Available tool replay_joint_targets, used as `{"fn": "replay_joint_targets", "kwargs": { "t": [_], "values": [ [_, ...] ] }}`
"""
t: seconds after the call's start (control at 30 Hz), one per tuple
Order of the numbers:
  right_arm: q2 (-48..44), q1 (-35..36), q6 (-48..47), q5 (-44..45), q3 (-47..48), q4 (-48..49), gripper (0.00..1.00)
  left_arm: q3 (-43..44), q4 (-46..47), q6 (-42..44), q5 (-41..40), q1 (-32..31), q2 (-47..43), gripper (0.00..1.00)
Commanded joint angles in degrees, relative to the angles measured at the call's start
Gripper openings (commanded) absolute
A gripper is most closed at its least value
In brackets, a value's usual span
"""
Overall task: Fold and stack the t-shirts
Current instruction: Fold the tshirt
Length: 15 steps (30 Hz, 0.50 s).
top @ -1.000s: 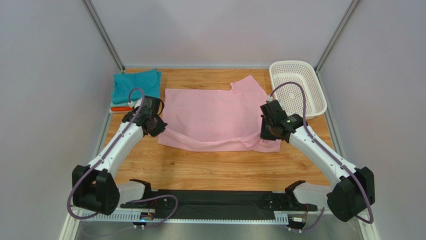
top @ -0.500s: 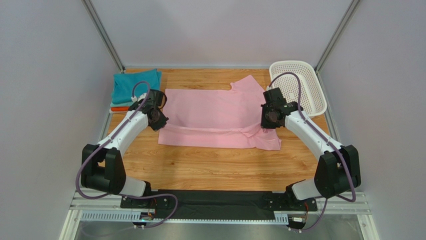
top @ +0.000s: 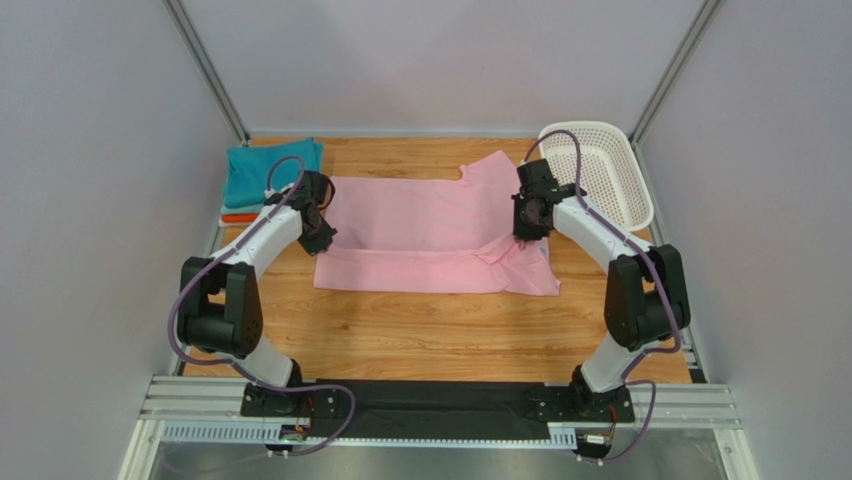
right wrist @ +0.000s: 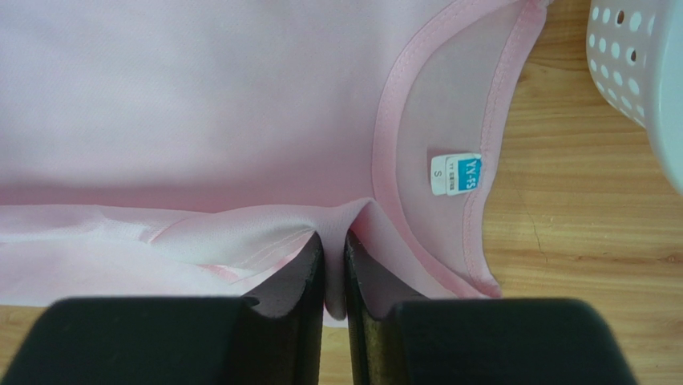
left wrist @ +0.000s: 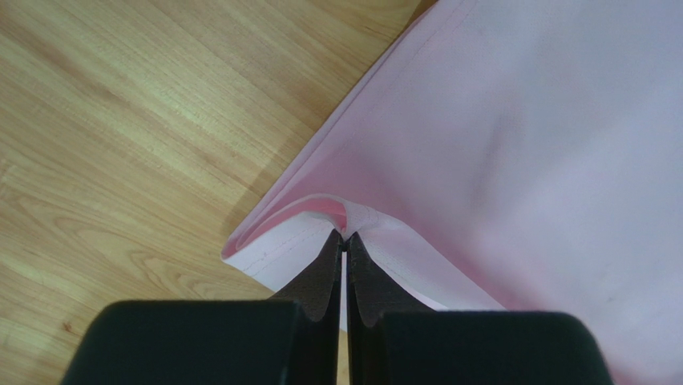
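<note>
Pink t-shirt point(top: 430, 235) lies spread across the middle of the table point(top: 430, 330), its near edge raised over the body in a lengthwise fold. The left fingers point(left wrist: 344, 240) are closed on the hem at the shirt's left end, cloth bunched into a small peak at their tips. The right fingers point(right wrist: 334, 241) pinch a ridge of fabric just beside the neckline, near the neck label point(right wrist: 455, 172). A folded teal t-shirt point(top: 270, 172) sits on an orange t-shirt point(top: 240, 217) at the far left corner; the basket point(top: 600, 175) stands far right.

This cotton looks light and limp, with no stiffness of its own, so it will likely sag between the two holds and drag on the wood. Hem and shoulder edge, through both layers, seem the best places to hold it; so thin a pinch could slip.
</note>
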Motion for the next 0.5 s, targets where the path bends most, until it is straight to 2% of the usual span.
{"fn": "replay_joint_targets", "kwargs": {
  "t": [0.0, 0.03, 0.07, 0.1, 0.13, 0.2, 0.3, 0.33, 0.47],
  "values": [
    [3.80, -1.50, -1.88, 1.35, 5.79, 2.94, 0.18, 3.81, 0.15, 0.28, -1.10, 0.69, 1.28, 0.03],
    [5.81, -1.85, -2.75, 0.74, 6.86, 3.03, 0.24, 4.34, -0.03, 0.81, -0.93, 0.69, 1.45, 0.11],
    [6.88, -2.12, -2.93, 0.47, 7.74, 2.68, 0.59, 5.48, -0.46, 0.81, -0.31, 0.69, 1.63, 0.25],
    [7.41, -2.12, -2.93, 0.38, 9.75, 2.07, 0.69, 6.01, -1.43, 0.99, 0.13, 0.69, 1.54, 0.54],
    [7.42, -2.29, -2.93, -0.31, 10.12, 1.54, 0.75, 6.36, -1.70, 1.25, 0.74, 0.69, 1.28, 0.63],
    [5.76, -2.03, -2.93, -3.11, 9.77, 1.53, 0.76, 6.28, -2.05, 0.99, 2.76, 0.60, -0.47, 0.99],
    [-0.65, -1.24, -1.97, -7.07, 5.47, 3.29, 0.87, 4.70, -1.44, 0.99, 5.49, -0.01, -3.90, 1.00],
    [-2.24, -0.98, -1.62, -8.13, 2.33, 3.73, 0.99, 4.17, -1.35, 0.99, 5.75, -0.28, -4.69, 1.00],
    [-8.39, 0.43, 1.54, -12.70, -6.74, 7.33, 1.00, 0.05, -0.39, 0.72, 8.04, -2.47, -9.00, 1.00]
  ]
}}
